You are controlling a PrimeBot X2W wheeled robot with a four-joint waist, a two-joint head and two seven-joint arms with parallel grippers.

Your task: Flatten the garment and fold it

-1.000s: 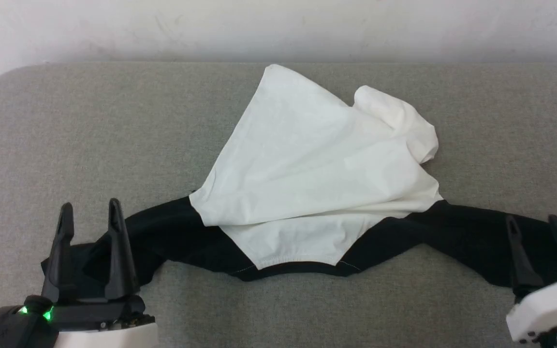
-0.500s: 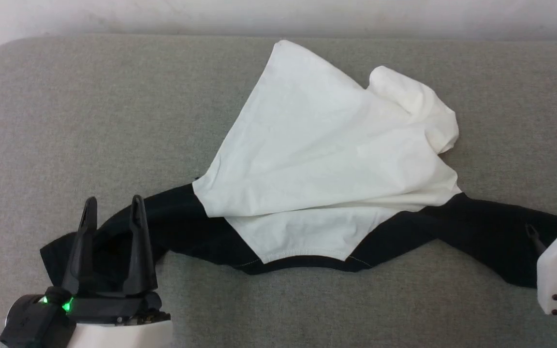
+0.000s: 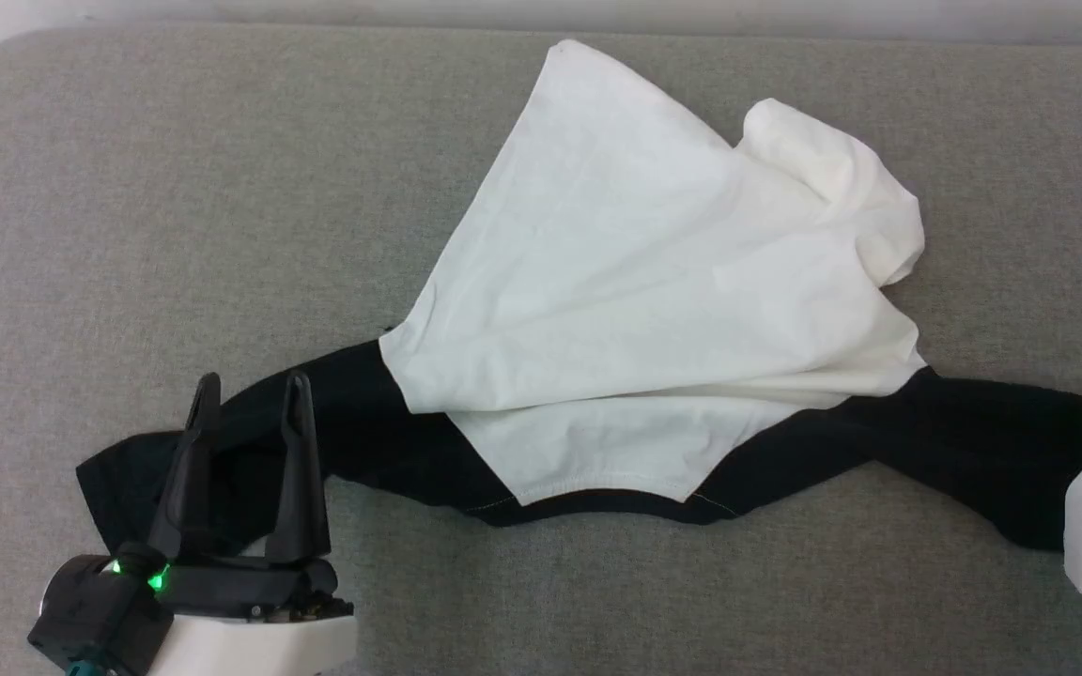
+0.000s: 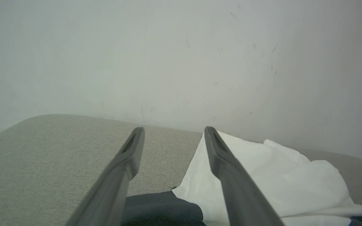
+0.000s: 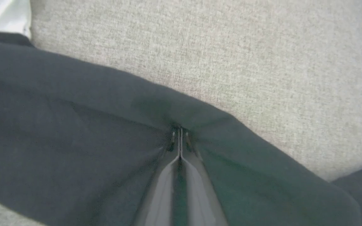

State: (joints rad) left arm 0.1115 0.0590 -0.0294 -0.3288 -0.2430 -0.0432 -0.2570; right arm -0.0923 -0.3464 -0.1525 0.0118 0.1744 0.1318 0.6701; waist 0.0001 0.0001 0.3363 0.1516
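The garment [image 3: 654,310] is lying spread across the grey fabric surface [image 3: 128,188]. In the head view its white body is fanning up toward the upper middle and upper right of the frame, bunching into a rumpled fold at the upper right. Its two black sleeves are stretching along the lower part of the frame, one reaching the lower left and the other running to the right edge. A curved, stitched white edge is showing at the lower centre.

The left gripper [image 3: 252,380] is sitting at the lower left of the head view with its two dark fingers standing well apart over the end of the black sleeve. They are not touching the cloth. In the left wrist view the left gripper [image 4: 174,130] is pointing toward a pale wall [image 4: 168,47], with white cloth at the lower right and black cloth between the fingers at the bottom edge.

In the right wrist view the right gripper [image 5: 180,133] is pressing its fingers together at the lower middle of the frame, pinching the black sleeve, which is puckering around the tips.
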